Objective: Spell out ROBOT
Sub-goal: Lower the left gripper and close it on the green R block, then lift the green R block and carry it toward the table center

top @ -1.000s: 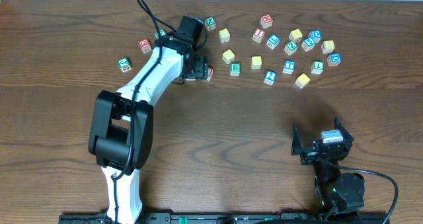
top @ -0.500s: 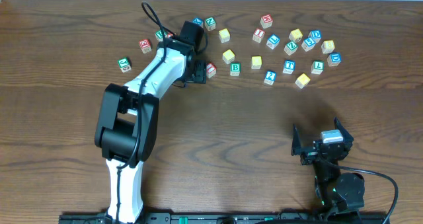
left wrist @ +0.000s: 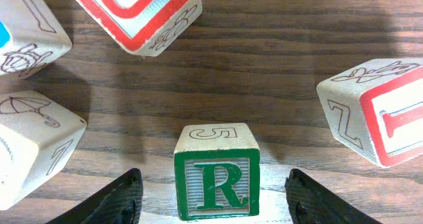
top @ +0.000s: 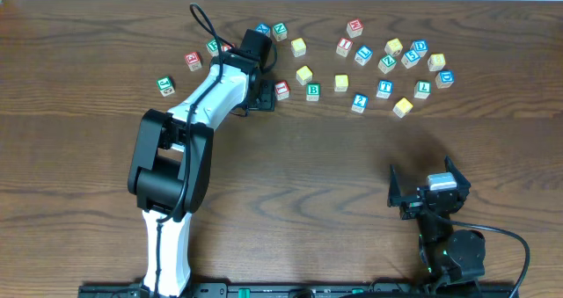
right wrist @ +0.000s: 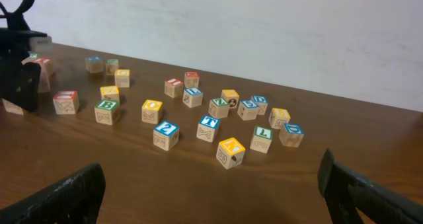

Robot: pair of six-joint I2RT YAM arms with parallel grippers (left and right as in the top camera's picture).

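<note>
Between the fingers [left wrist: 122, 199] of the left gripper [left wrist: 213, 194], dead centre: the R block [left wrist: 217, 182], green letter facing the wrist camera. That gripper is released: bare tabletop [left wrist: 277, 59] shows on both sides of the block, no contact, nothing held. It's a cube, so there's no long axis to line up. Its sides look square to the jaws, so closing straight in should catch it. On the overhead the block itself is hidden under the wrist, roughly 11 o'clock on the tabletop

Clutter in the wrist view:
- red-lettered block [left wrist: 135, 9] at 12 o'clock, beyond the R
- second red block [left wrist: 380, 115] at 2 o'clock
- pale blocks [left wrist: 30, 148] at 9–10 o'clock

All sit apart from the R. The 2 o'clock one is near the finger on that side, and my guess is that's the one to watch

The rest of the word lies at 3 o'clock from the left gripper on the overhead: B block [top: 313, 91], yellow-topped blocks [top: 303, 74], then T block [top: 384, 88] further out. Down at 5 o'clock the right gripper [top: 427, 191] is spread wide and empty, well apart from every block, so the left arm is the nearer one
</note>
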